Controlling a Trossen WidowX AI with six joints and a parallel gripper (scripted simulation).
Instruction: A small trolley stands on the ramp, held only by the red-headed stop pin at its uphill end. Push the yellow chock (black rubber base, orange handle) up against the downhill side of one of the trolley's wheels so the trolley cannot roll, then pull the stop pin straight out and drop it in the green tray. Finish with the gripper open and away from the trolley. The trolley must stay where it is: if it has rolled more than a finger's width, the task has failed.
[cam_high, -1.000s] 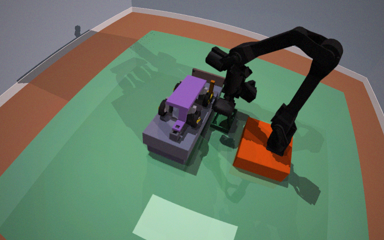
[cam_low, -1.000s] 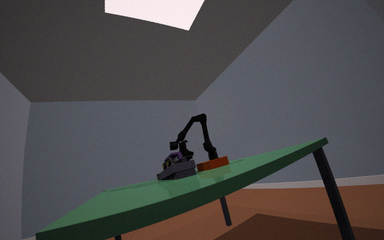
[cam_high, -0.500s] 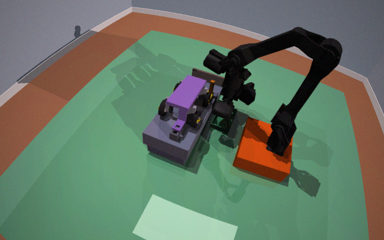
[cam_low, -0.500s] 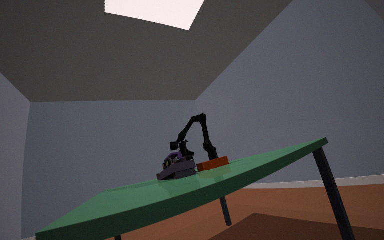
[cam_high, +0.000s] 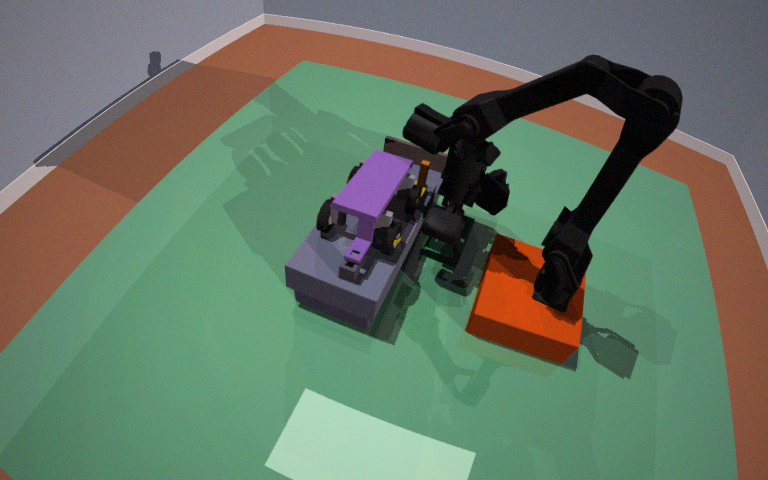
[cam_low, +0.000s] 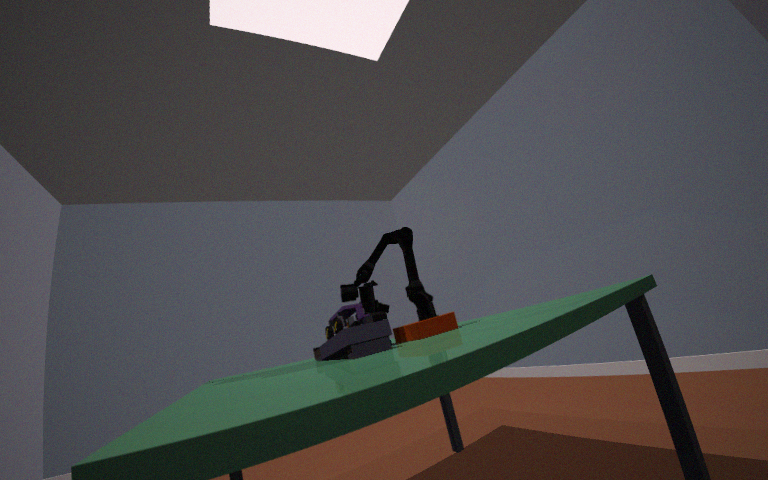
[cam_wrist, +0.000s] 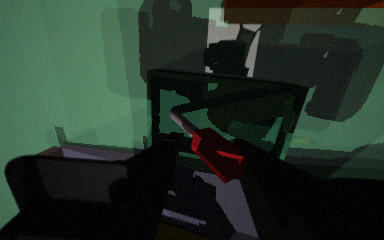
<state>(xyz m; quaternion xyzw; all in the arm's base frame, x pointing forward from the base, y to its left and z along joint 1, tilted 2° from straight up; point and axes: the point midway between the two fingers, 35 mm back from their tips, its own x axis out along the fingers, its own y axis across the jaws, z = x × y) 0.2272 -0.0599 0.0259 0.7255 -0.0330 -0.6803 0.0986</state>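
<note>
Green table (cam_high: 169, 367) (cam_low: 283, 396) (cam_wrist: 75, 100) spreads beneath the claw (cam_high: 444, 223) (cam_low: 376, 312) (cam_wrist: 207, 145), whose fingers stand moderately wide, apparently to free the red-headed pin (cam_wrist: 220, 155). It tilts below them over the tray (cam_high: 467, 243) (cam_wrist: 225, 77); whether it touches either is unclear. Beside the claw, the chock (cam_high: 424, 172) stands by a far wheel of the trolley (cam_high: 376, 186) (cam_low: 353, 309), presumably to stop it rolling

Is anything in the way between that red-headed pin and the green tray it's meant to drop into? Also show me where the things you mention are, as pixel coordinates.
Nothing visible stands between them. The red-headed pin (cam_wrist: 218, 156) is tilted between the parted fingers of the claw (cam_high: 445, 225) (cam_low: 376, 316) (cam_wrist: 206, 141), seen against the green tray (cam_high: 464, 246) (cam_wrist: 225, 76). I can't tell whether it touches the tray.
</note>
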